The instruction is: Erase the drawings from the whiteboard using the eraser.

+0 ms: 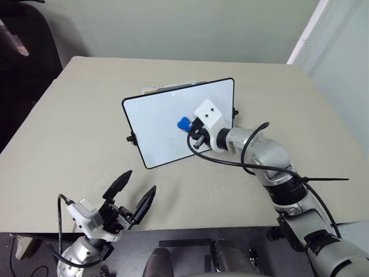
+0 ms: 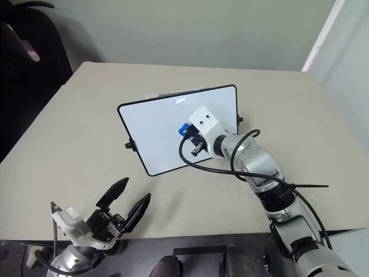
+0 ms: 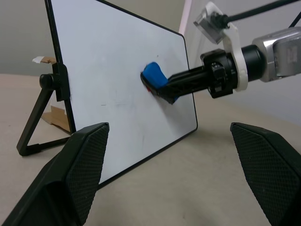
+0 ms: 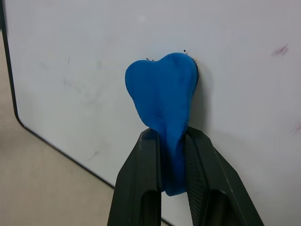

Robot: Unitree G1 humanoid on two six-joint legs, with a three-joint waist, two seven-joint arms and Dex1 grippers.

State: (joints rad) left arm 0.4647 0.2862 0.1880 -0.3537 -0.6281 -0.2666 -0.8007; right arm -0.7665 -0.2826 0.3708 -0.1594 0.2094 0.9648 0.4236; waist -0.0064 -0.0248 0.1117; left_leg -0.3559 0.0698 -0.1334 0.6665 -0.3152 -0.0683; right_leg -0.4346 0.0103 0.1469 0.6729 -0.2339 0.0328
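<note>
Right tool point(image 4: 171, 155), eraser point(image 4: 163, 89) against whiteboard point(image 4: 94, 47)

A beige table point(image 1: 75, 138) beside a dark chair point(image 1: 23, 52).

The whiteboard point(image 1: 167, 124) stood propped near the middle of the table point(image 1: 69, 133) — bare tabletop lay open on every side of it. The right gripper point(image 1: 187, 128) and its arm blocked the board's right half — the left half stood unobstructed.
</note>
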